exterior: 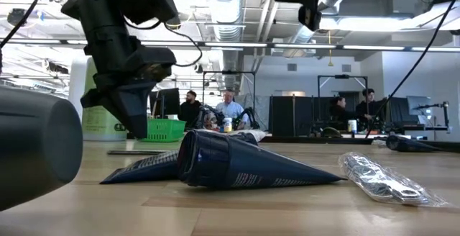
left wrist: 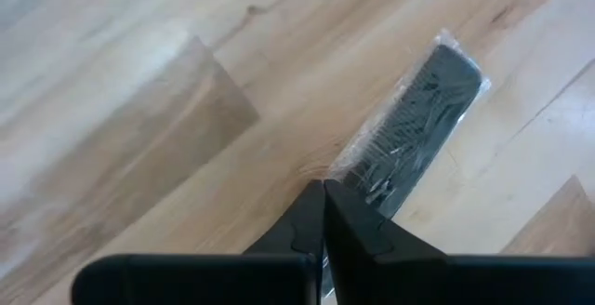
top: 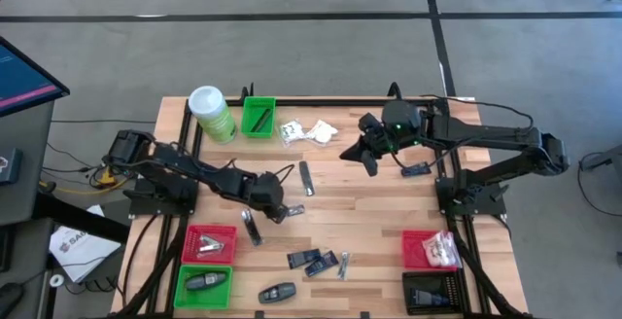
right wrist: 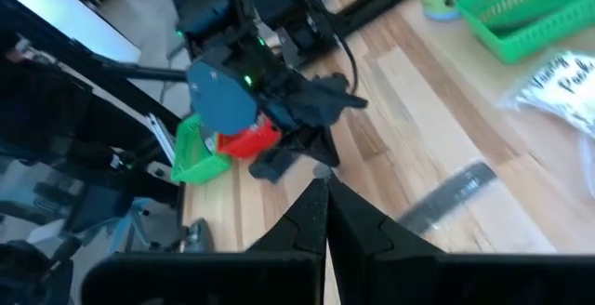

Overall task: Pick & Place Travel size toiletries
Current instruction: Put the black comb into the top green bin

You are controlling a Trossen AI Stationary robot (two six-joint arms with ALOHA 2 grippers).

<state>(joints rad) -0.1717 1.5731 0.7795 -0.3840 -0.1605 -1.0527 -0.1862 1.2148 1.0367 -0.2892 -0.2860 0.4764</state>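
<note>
Clearly the left end effector, fingers pressed together and empty, hovers just beside a slim dark comb in a clear wrapper lying on the bench; its long axis runs diagonally, ahead and to the right.

Two red bins, two green bins, one black bin

canister: upper left of table, just left of a bin
sachets: right of that bin
left gripper: table centre, just beside a packet
right gripper: upper right of centre
lower-left bins: stacked near frame bottom
lower-right bins: opposite corner
</note>
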